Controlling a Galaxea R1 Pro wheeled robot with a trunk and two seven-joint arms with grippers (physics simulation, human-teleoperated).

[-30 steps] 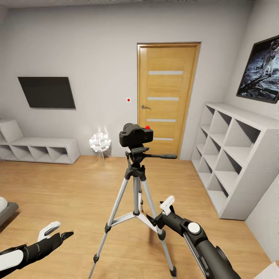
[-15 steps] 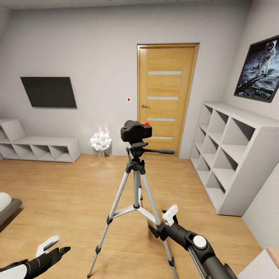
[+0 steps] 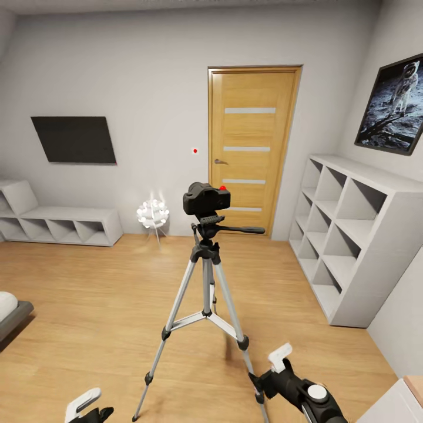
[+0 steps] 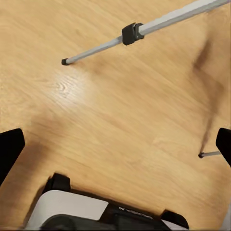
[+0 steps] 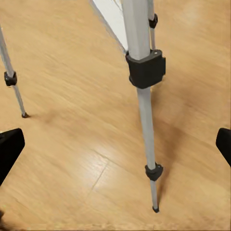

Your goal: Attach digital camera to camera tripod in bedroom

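The right claw (image 3: 271, 369) hangs low in the head view, near the tripod's right front foot, its fingers spread wide and holding nothing; the right wrist view shows its two dark fingertips (image 5: 10, 147) far apart at the edges of that picture. The left claw (image 3: 88, 406) sits at the head view's lower edge, also spread wide and empty, with its fingertips (image 4: 9, 149) set far apart over bare floor in the left wrist view.

The bedroom is floored in light wood floor (image 3: 100, 294) under grey-white walls. A big white cube shelf (image 3: 352, 235) stands along the right wall, with a framed astronaut picture (image 3: 390, 106) above it. A wooden door (image 3: 249, 147) is in the far wall, a dark wall screen (image 3: 73, 139) to its left, and a low white shelf bench (image 3: 59, 223) beneath that. A small white lamp (image 3: 153, 213) stands on the floor near the door.

The camera tripod (image 3: 205, 288) stands mid-room on three spread silver legs, in front of both claws and touching neither. The digital camera (image 3: 205, 200) sits on the tripod's black head, its red button on top, with the pan handle pointing right.
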